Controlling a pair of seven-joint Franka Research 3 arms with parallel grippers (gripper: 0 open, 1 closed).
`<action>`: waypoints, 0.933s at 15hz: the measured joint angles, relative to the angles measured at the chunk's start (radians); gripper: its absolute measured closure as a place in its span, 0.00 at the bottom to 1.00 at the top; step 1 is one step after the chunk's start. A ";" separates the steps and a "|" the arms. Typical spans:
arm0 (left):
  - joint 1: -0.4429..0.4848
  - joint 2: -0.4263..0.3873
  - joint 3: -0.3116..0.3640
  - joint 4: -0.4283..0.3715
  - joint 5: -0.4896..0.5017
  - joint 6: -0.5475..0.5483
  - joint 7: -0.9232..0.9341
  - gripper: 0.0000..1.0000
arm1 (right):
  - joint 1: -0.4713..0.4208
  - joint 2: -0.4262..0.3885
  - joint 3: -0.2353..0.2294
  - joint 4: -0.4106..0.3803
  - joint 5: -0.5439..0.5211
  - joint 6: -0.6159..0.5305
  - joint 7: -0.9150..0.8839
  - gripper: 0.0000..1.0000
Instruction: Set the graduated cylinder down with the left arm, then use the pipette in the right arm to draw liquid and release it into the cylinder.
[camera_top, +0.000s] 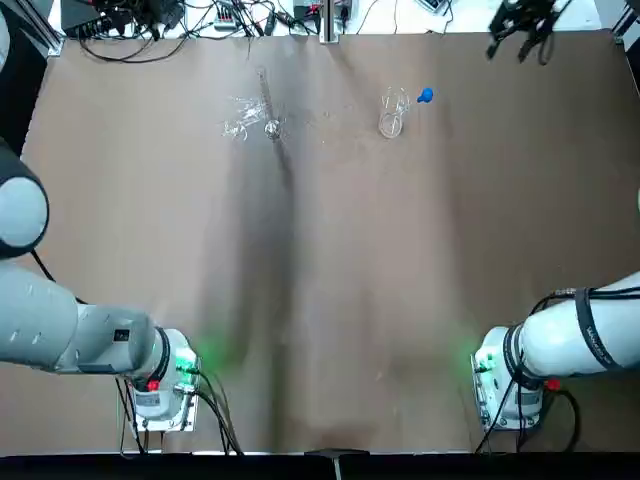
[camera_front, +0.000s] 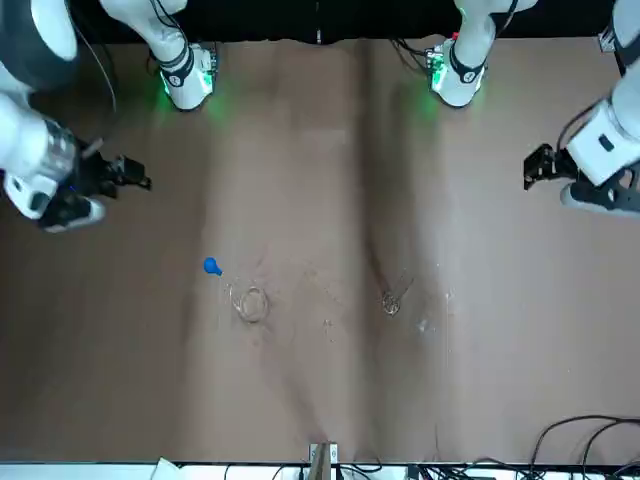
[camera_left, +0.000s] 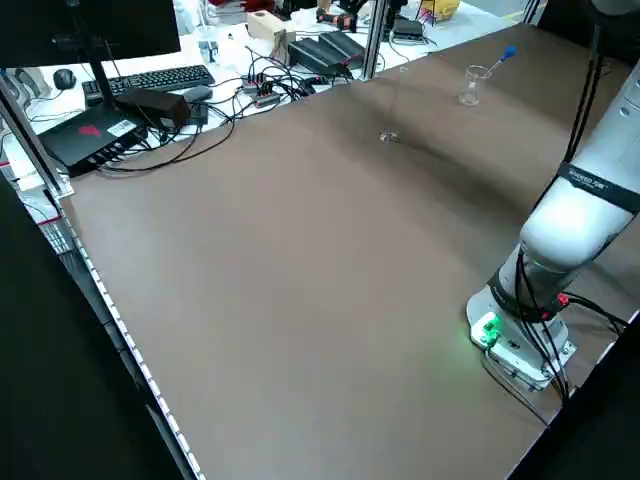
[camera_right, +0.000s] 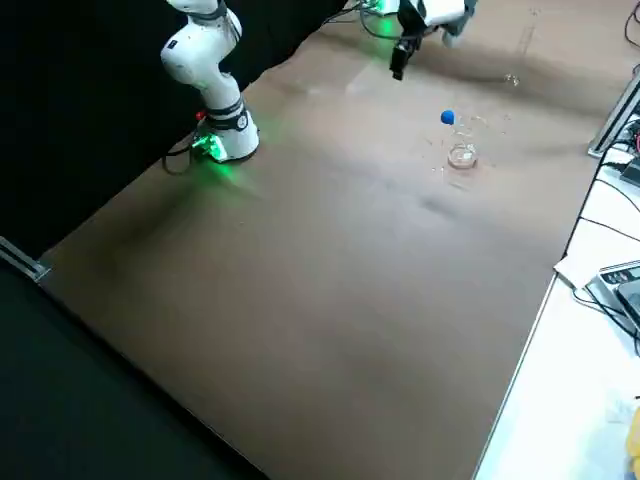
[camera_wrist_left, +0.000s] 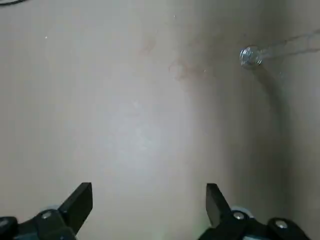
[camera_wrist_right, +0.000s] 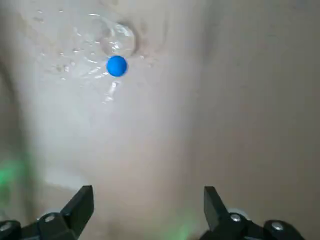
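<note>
The graduated cylinder (camera_top: 268, 108) stands upright on the table at the far centre-left, its round foot (camera_wrist_left: 250, 56) showing in the left wrist view. No gripper holds it. The pipette leans in a short clear beaker (camera_top: 392, 114), its blue bulb (camera_top: 426, 96) sticking out over the rim. My left gripper (camera_front: 540, 167) hangs open and empty, well off to the left of the cylinder. My right gripper (camera_top: 520, 28) hovers open and empty at the far right, off to the right of the beaker; its wrist view shows the blue bulb (camera_wrist_right: 117, 66) ahead of it.
Small clear drops of water lie just left of the cylinder. Cables (camera_top: 170, 25) and equipment line the table's far edge. A keyboard (camera_left: 160, 80) and boxes sit on the bench beyond it.
</note>
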 joint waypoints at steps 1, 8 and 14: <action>0.021 0.019 0.001 0.000 0.000 0.007 0.065 0.00 | 0.000 0.026 -0.001 0.000 0.026 0.023 0.000 0.03; 0.143 0.169 0.002 0.003 -0.100 0.092 0.370 0.00 | -0.003 0.149 -0.007 -0.009 0.144 0.175 0.001 0.10; 0.227 0.314 0.002 0.007 -0.380 0.222 0.828 0.00 | 0.008 0.220 -0.005 -0.050 0.302 0.335 0.001 0.15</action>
